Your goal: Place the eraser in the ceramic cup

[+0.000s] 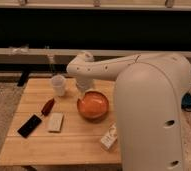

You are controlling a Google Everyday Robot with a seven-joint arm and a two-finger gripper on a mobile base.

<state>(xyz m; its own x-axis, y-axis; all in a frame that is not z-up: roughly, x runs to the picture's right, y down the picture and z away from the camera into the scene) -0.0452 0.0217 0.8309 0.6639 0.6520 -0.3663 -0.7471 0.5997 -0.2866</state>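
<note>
The eraser (29, 125), a flat black slab, lies on the wooden table (64, 147) near its front left. The ceramic cup (58, 85), small and white, stands upright at the back left of the table. My gripper (83, 86) hangs from the white arm (104, 67) just right of the cup and behind the orange bowl. It is well away from the eraser and nothing shows in it.
An orange bowl (93, 105) sits mid-table. A slim red-handled tool (48, 106) and a pale beige block (55, 122) lie beside the eraser. A small carton (109, 138) stands at the front right. My large white arm housing (154, 115) fills the right side.
</note>
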